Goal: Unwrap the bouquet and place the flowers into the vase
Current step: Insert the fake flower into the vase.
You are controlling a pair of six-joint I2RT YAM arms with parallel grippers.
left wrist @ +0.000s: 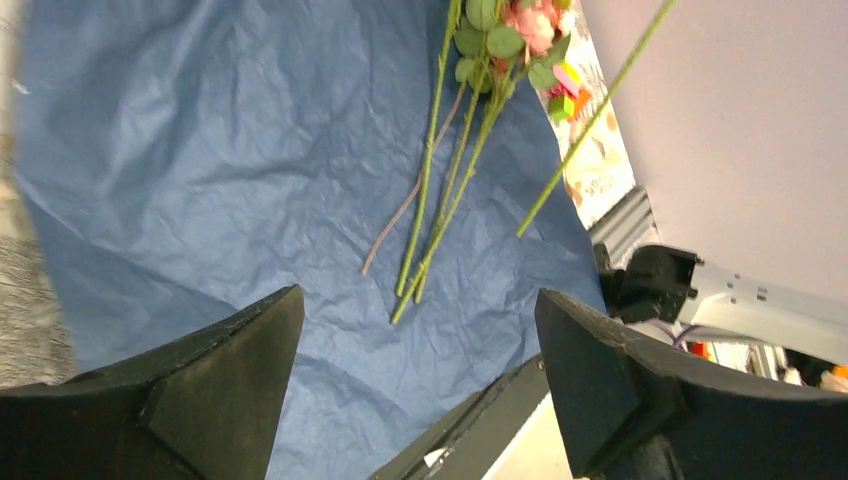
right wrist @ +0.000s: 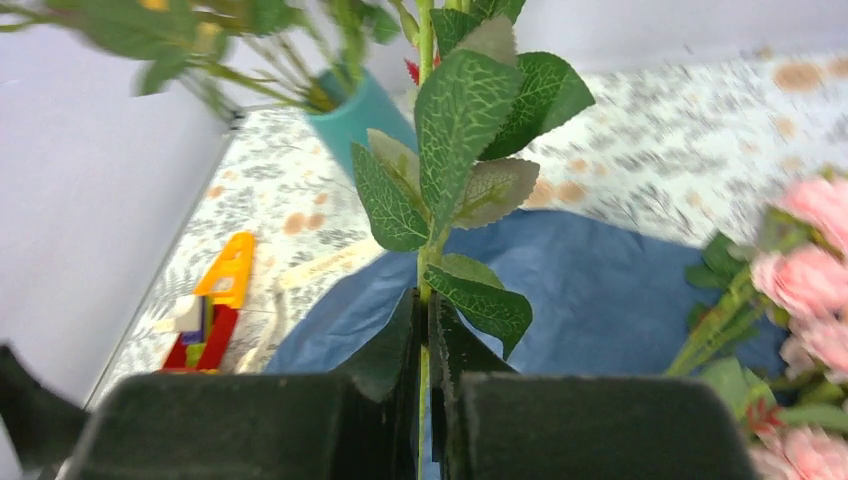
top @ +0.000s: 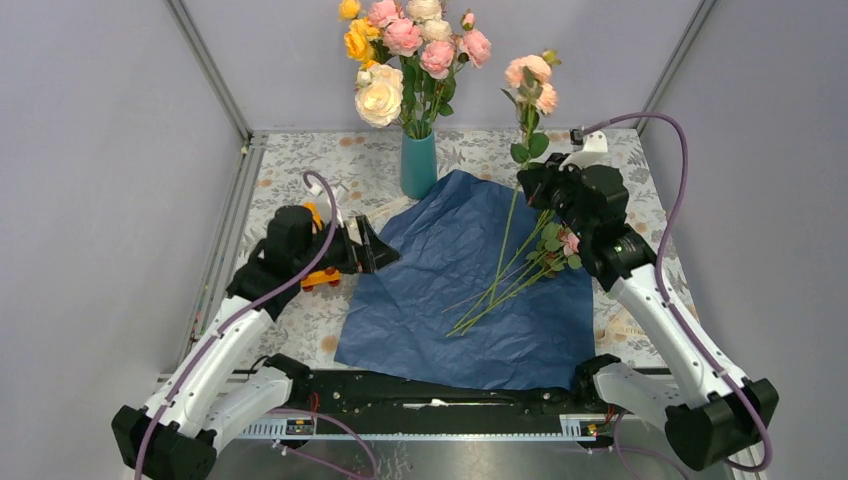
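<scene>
Top external view: right gripper [top: 532, 185] is clamped on one pink rose stem [top: 530, 148], held upright at upper right. The vase [top: 419, 165] stands upper centre, crowded with a big bunch [top: 405, 50]. Left gripper [top: 372, 245] hangs with jaws wide apart at the blue paper [top: 450, 300]'s left edge. The other flowers [top: 510, 275] lie on the paper, centre right. Risk: that long trailing stem could snag them, or knock the slim vase over.

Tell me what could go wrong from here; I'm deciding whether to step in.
The vase is already crowded by a large rose bunch, so the held flower may catch on it or tip the vase. The right gripper pinches only a thin stem, so the flower might swivel or slip on the way.
</scene>
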